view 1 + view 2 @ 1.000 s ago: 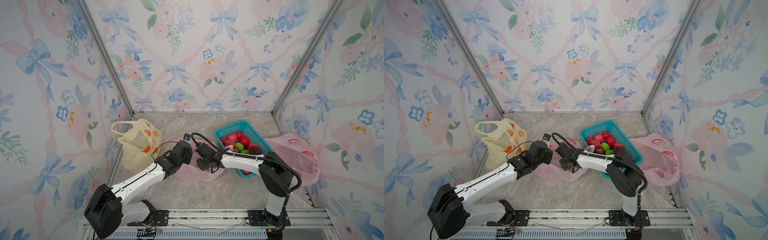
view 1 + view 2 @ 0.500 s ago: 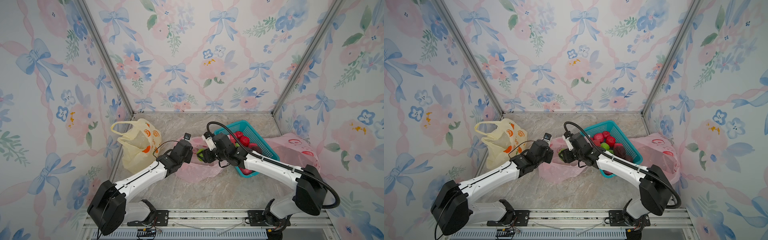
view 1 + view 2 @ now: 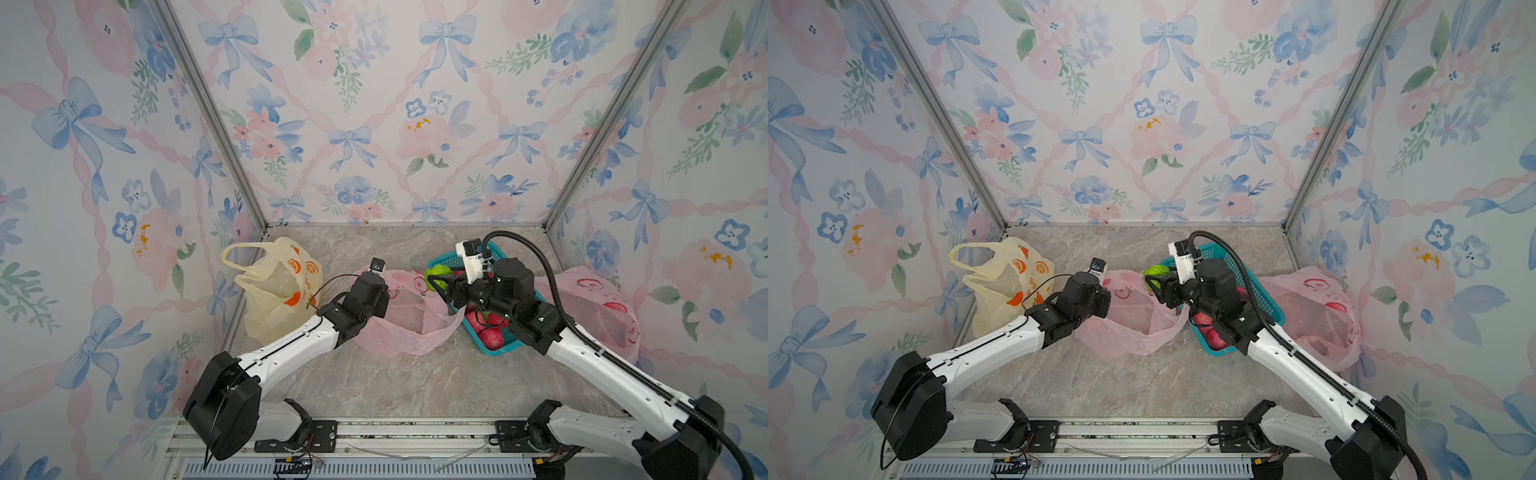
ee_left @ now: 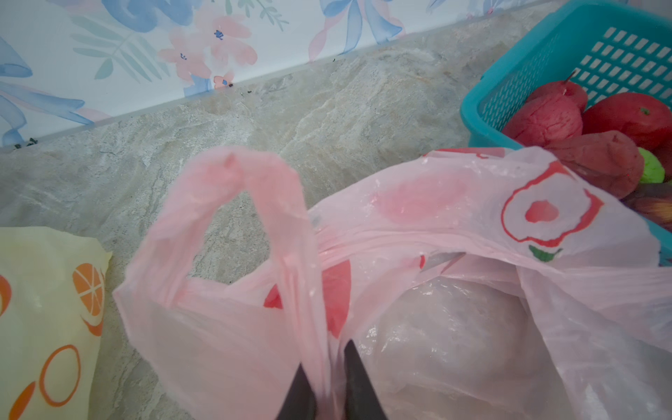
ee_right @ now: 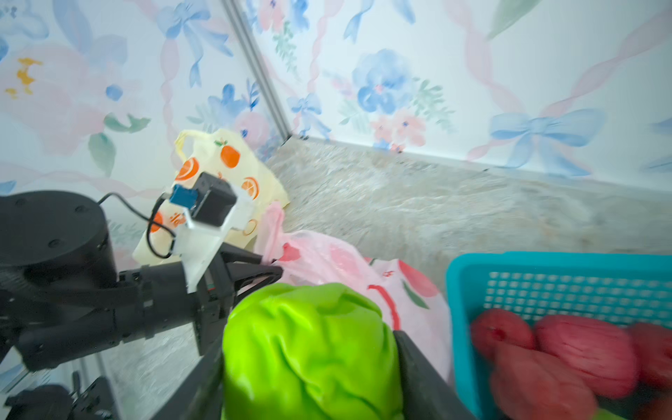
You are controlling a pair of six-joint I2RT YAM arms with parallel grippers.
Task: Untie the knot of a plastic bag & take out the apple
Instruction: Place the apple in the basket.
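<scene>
The pink plastic bag point(image 3: 399, 328) point(image 3: 1125, 332) lies slumped at mid-table with its mouth gaping; its handle loop point(image 4: 232, 189) stands free and no knot shows. My left gripper point(image 3: 385, 298) point(image 3: 1106, 301) point(image 4: 325, 358) is shut on a gathered fold of the bag's rim. The apple point(image 3: 438, 275) point(image 3: 1156, 274) point(image 5: 309, 349) is bright green and wrinkled. It hangs in the air above the bag's right edge, beside the basket, with my right gripper point(image 3: 437, 283) point(image 3: 1157, 283) point(image 5: 309, 354) shut on it, a finger on each side.
A teal basket point(image 3: 488, 351) point(image 3: 1214, 352) point(image 5: 458, 291) point(image 4: 483, 120) with several red fruits sits right of the bag. A yellow orange-print bag point(image 3: 274, 291) point(image 4: 47, 309) stands at the left wall. Another pink bag point(image 3: 594, 307) lies by the right wall.
My right gripper has risen out of the pink bag with the green apple and swung right toward the basket. My left gripper has kept its hold on the bag's rim.
</scene>
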